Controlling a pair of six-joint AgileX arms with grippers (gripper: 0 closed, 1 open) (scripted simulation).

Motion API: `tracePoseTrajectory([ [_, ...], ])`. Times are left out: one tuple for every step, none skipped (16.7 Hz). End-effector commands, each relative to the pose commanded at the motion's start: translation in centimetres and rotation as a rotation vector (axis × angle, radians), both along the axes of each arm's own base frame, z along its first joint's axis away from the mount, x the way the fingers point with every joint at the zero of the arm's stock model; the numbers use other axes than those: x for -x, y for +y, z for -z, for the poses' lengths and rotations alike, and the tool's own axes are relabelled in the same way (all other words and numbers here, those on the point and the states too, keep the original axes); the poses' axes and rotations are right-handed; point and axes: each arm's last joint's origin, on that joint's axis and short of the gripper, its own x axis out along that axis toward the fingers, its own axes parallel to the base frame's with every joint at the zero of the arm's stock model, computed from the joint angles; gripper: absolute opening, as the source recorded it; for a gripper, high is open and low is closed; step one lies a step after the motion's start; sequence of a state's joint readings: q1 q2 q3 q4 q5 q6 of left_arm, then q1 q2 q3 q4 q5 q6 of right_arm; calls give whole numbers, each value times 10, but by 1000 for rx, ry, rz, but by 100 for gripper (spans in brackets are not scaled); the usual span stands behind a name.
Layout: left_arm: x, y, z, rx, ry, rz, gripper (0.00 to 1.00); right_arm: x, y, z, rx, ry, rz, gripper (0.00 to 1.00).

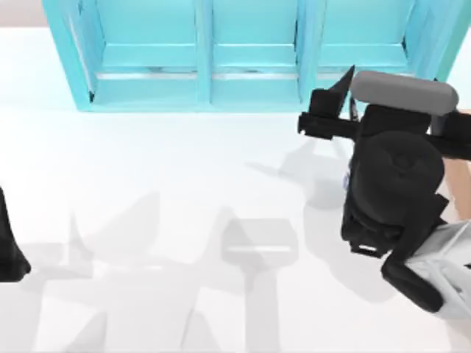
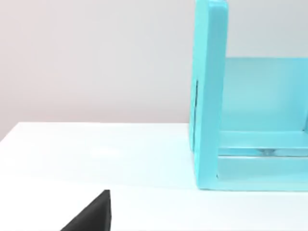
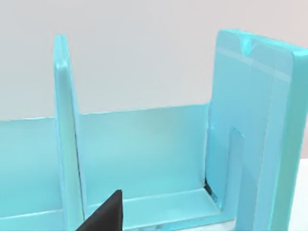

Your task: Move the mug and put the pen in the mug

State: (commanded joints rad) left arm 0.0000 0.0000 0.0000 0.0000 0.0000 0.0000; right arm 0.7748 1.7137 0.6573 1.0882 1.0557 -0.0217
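The mug and the pen are hidden or out of view. My right gripper [image 1: 343, 94] is at the right of the table, just in front of the turquoise shelf unit's [image 1: 206, 66] right-hand compartment and pointing toward it. The right wrist view looks into that compartment [image 3: 144, 159], with a black tip of the gripper [image 3: 107, 214] at the picture's edge. The left arm [image 1: 9, 246] is parked at the table's left edge. Its wrist view shows a black gripper tip [image 2: 91, 217] and the shelf's left end panel [image 2: 208, 96].
The turquoise shelf unit spans the back of the white table [image 1: 184, 184], split by upright dividers [image 3: 67, 130] into open compartments. A tan strip [image 1: 460, 173] shows at the right edge behind the right arm. Arm shadows fall across the table's middle.
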Motion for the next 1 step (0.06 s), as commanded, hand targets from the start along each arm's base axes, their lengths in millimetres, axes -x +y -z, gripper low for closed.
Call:
tracePoseTrajectory([
  [0,0,0,0,0,0,100,0,0,0,0,0,0,100],
])
